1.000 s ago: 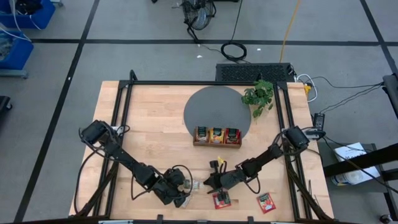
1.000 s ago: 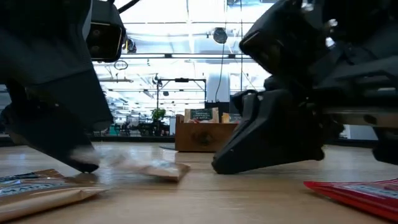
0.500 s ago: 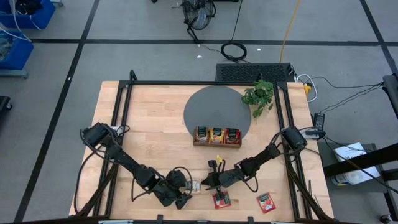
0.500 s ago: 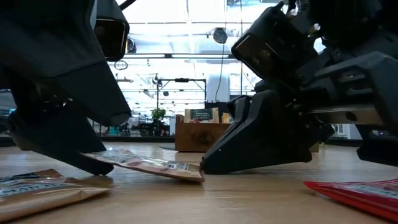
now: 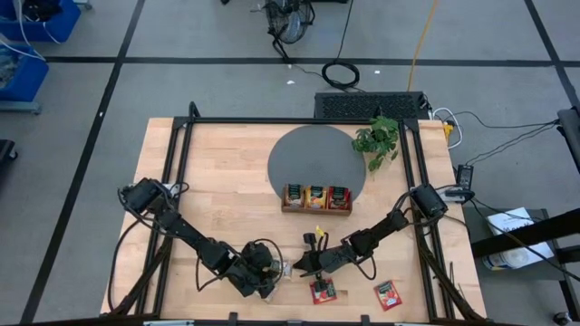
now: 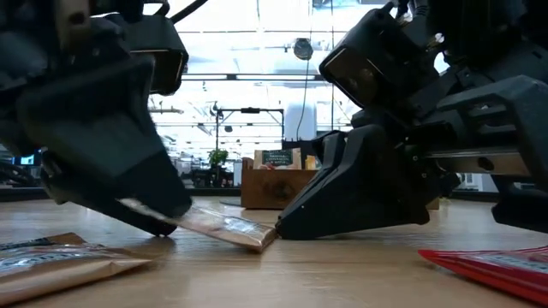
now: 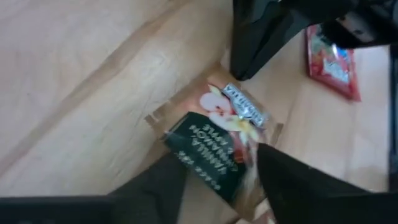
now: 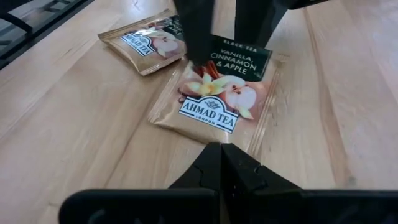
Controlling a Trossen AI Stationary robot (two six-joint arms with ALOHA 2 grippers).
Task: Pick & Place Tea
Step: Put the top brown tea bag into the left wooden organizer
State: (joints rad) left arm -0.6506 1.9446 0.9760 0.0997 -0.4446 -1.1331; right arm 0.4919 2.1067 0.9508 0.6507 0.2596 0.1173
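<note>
left gripper (image 5: 272, 276) at 6 o'clock on the table (image 5: 227, 199), fingers part open astride a beige sachet (image 5: 283, 270); right gripper (image 5: 301, 267) shut, tip at its edge.
low: sachet (image 6: 227, 228) tilted, one edge lifted off the wood.
left wrist: fingers (image 7: 155, 186) straddle its dark label end.
right wrist: second beige sachet (image 8: 146, 38) just beyond.

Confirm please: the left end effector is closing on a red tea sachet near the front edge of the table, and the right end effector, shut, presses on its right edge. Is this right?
One detail is wrong: the colour. The sachet between the fingers of the left end effector is beige, not red, as the right wrist view shows. The rest holds: the shut right end effector presses on its right edge. The red sachets lie apart.
</note>
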